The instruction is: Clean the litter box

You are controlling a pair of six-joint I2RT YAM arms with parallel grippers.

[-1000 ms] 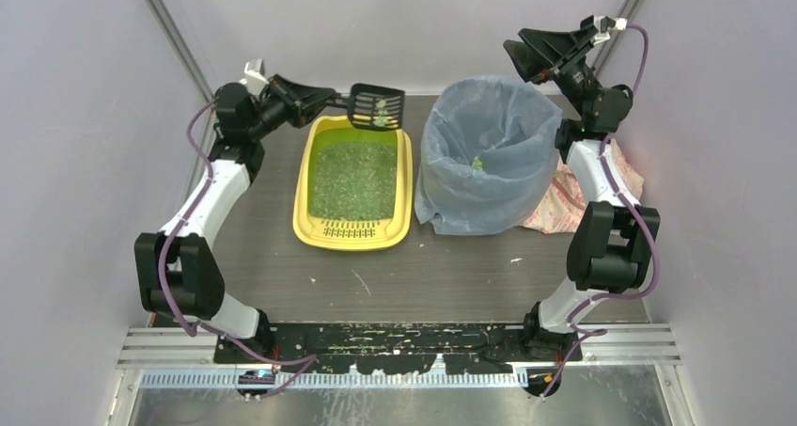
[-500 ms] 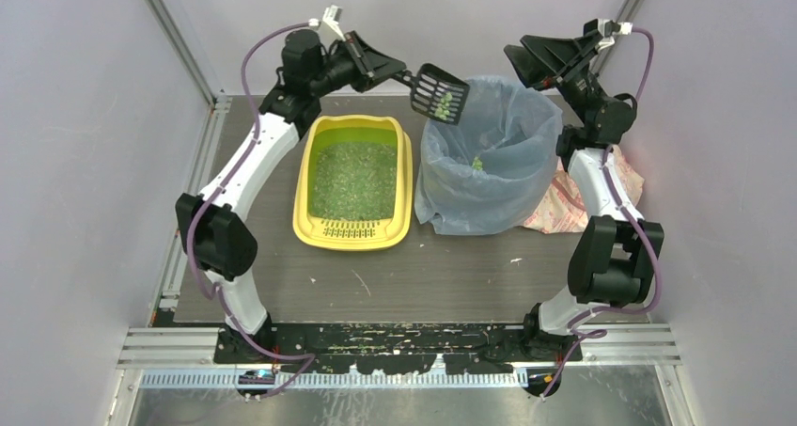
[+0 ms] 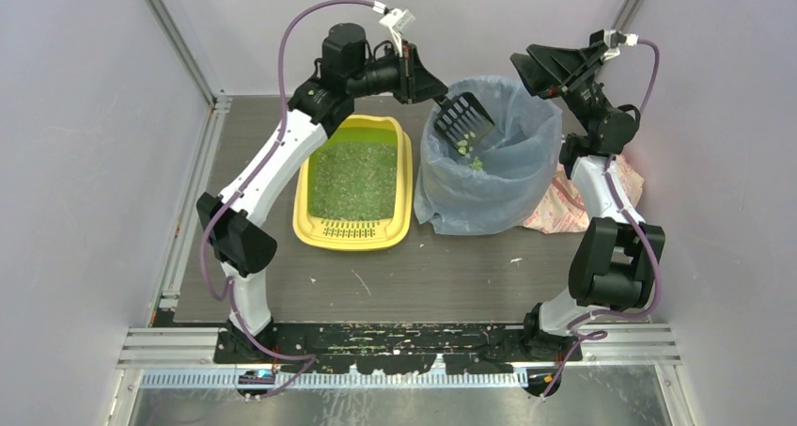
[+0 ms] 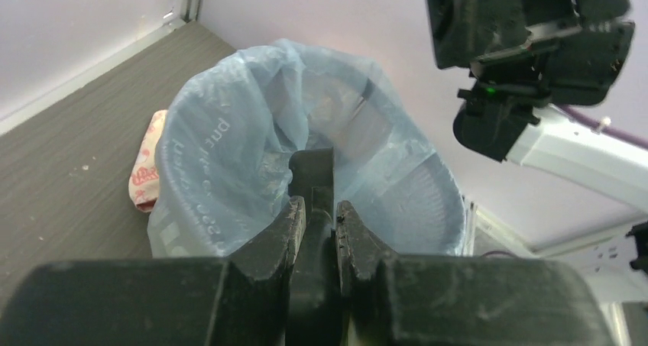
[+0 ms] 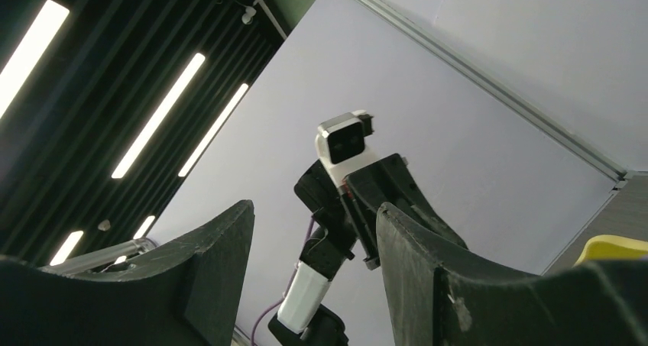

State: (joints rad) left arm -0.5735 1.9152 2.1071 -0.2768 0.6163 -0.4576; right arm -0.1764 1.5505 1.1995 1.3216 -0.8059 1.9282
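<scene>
The yellow litter box point(image 3: 303, 200) lies on the table with green litter point(image 3: 354, 177) inside and its slotted grate at the near end. My left gripper point(image 3: 429, 87) is shut on the handle of a black slotted scoop point(image 3: 465, 118). The scoop tips downward over the bin lined with a blue bag point(image 3: 507, 186), and green clumps point(image 3: 467, 147) slide off it. In the left wrist view the gripper point(image 4: 319, 207) clamps the scoop handle point(image 4: 314, 174) above the bag point(image 4: 221, 155). My right gripper point(image 3: 538, 67) hangs high behind the bin, open and empty point(image 5: 313, 208).
A red-and-white patterned cloth point(image 3: 569, 200) lies on the table right of the bin, under the right arm. Small litter crumbs point(image 3: 361, 282) dot the table in front of the litter box. Side walls stand close on both sides.
My left arm has swung right with the scoop, from above the litter box's far end to over the bin, and the scoop has tipped down. The right arm has barely moved.
</scene>
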